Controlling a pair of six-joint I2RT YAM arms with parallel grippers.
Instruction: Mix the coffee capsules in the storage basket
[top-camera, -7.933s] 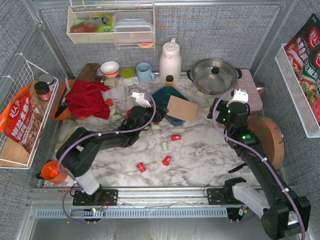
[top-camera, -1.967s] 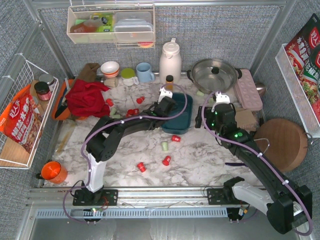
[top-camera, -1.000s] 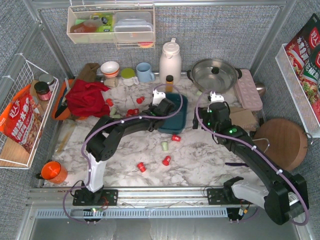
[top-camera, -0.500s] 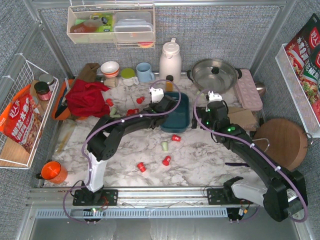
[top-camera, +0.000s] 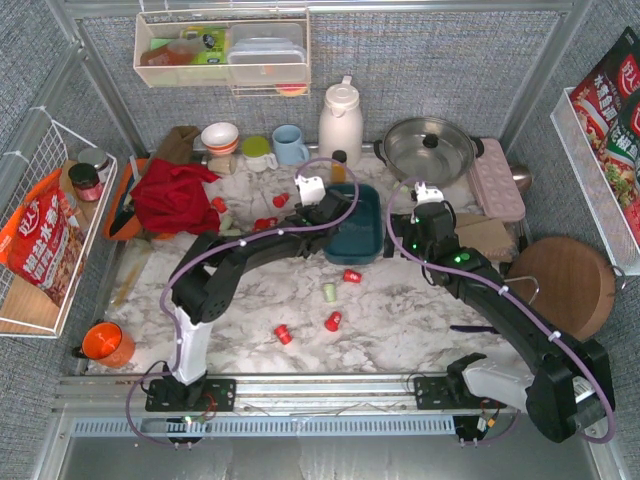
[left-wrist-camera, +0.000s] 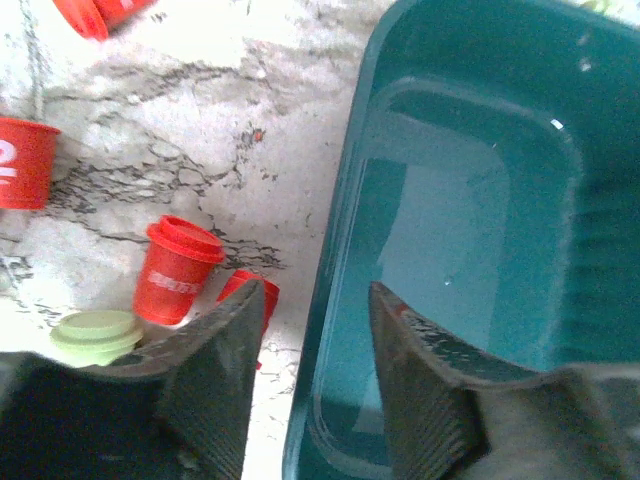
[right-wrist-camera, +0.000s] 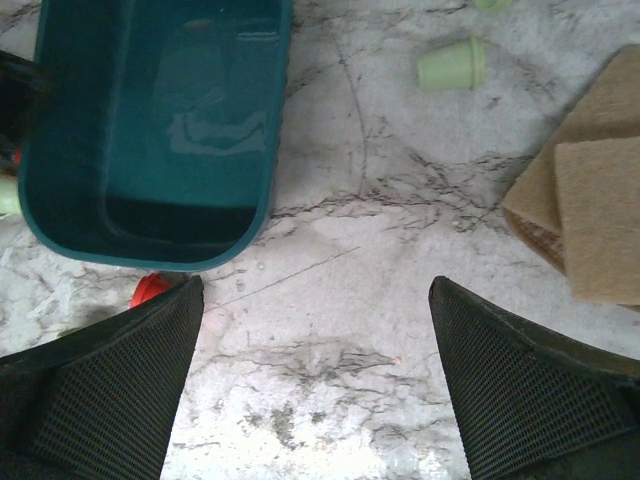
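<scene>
The storage basket (top-camera: 366, 232) is a dark teal tray, empty inside, standing mid-table. My left gripper (top-camera: 331, 212) is open and straddles its left wall (left-wrist-camera: 335, 260), with a gap on each side of the wall. Red coffee capsules (left-wrist-camera: 180, 270) and a mint one (left-wrist-camera: 98, 335) lie just left of the basket. More capsules, red (top-camera: 352, 275) and mint (top-camera: 328, 292), are scattered in front. My right gripper (top-camera: 410, 243) hovers wide open over bare marble right of the basket (right-wrist-camera: 270, 150). A mint capsule (right-wrist-camera: 452, 65) lies beyond it.
Brown cardboard pieces (right-wrist-camera: 590, 210) lie right of my right gripper. At the back stand a steel pot (top-camera: 430, 150), a white thermos (top-camera: 340, 120) and a blue mug (top-camera: 290, 145). A red cloth (top-camera: 178, 195) lies far left, a round wooden board (top-camera: 560, 285) right.
My left jaws have opened off the basket's left wall and the wrist has swung slightly left. The basket has shifted slightly right. The right gripper has moved down and left.
</scene>
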